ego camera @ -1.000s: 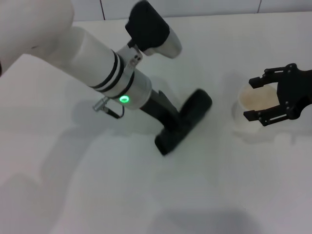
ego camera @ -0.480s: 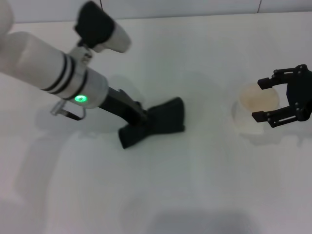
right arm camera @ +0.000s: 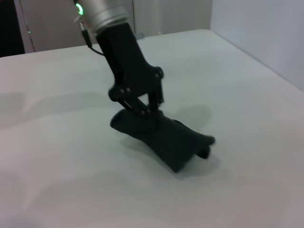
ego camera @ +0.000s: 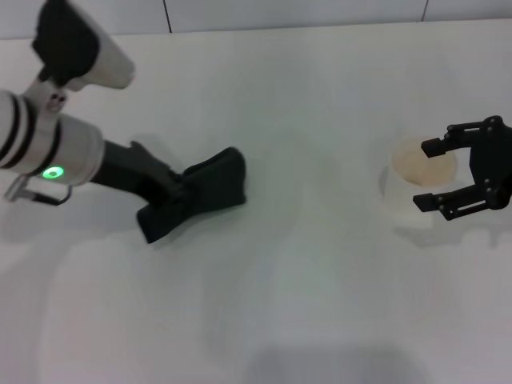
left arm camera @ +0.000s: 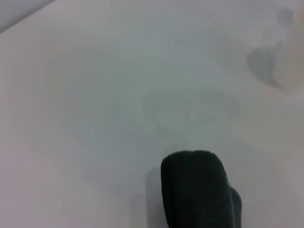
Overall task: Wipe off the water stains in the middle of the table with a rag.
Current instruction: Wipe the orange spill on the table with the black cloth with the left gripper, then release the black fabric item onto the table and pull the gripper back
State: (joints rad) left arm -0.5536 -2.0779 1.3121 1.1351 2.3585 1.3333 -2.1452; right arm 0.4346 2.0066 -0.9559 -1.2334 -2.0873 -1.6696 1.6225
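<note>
A bare robot test bench, most likely in a lab, is suggested. A plain white table point(ego camera: 320, 304) fills nearly the whole head view, with pale wall panels point(ego camera: 296, 12) divided by dark seams seen along its far edge. In the right wrist view, blank light walls point(right arm camera: 256, 28) and a dark cabinet-like panel point(right arm camera: 9, 26) are seen beyond the table.
</note>
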